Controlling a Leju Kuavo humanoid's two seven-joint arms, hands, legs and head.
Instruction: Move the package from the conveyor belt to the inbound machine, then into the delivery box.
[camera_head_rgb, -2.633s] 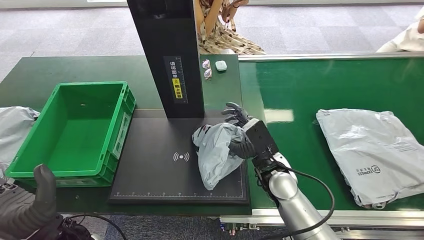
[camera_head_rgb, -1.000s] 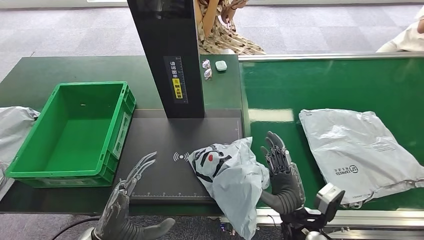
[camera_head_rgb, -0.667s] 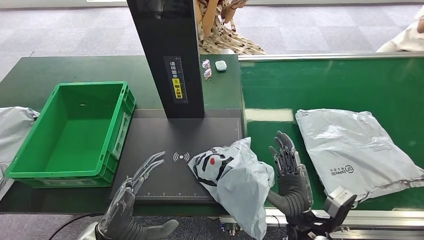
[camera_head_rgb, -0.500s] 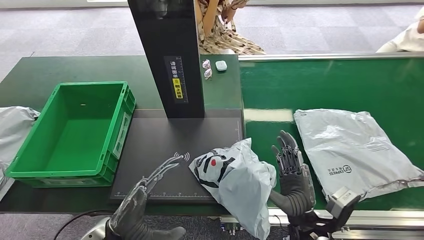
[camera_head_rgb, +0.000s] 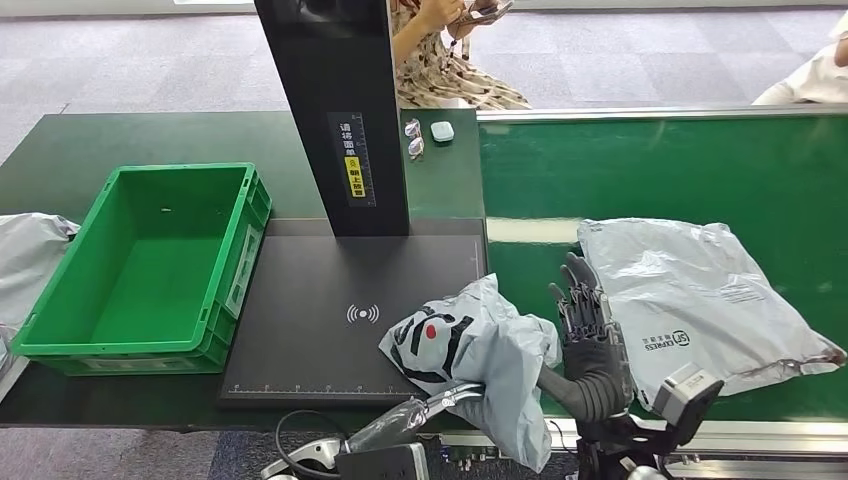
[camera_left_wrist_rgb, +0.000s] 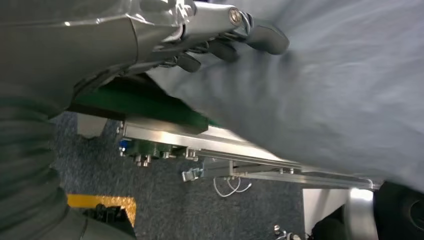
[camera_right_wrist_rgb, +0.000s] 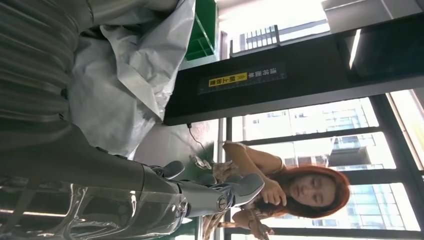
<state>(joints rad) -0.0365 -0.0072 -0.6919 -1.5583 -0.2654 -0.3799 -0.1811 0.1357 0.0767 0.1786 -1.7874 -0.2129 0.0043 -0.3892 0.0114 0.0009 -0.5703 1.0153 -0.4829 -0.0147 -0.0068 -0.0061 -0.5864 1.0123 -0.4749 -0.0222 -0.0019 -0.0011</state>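
the package (camera_head_rgb: 470, 350) is thin grey plastic film, crumpled and softly shiny, with black and red print on it. a second grey bag (camera_head_rgb: 700, 300) on the conveyor belt (camera_head_rgb: 650, 170) is the same wrinkled, slightly glossy film. the belt is smooth glossy green, edged by a bright brushed metal rail (camera_head_rgb: 660, 113). the inbound machine (camera_head_rgb: 330, 290) has a flat matt black base and a glossy black upright column. the delivery box (camera_head_rgb: 140, 265) is hard green plastic, smooth with a dull sheen. the right hand (camera_head_rgb: 590, 335) has dark matt fingers, and the left hand (camera_left_wrist_rgb: 220, 30) has silvery metal parts under clear glossy wrap. the floor (camera_head_rgb: 130, 60) is rough grey carpet.
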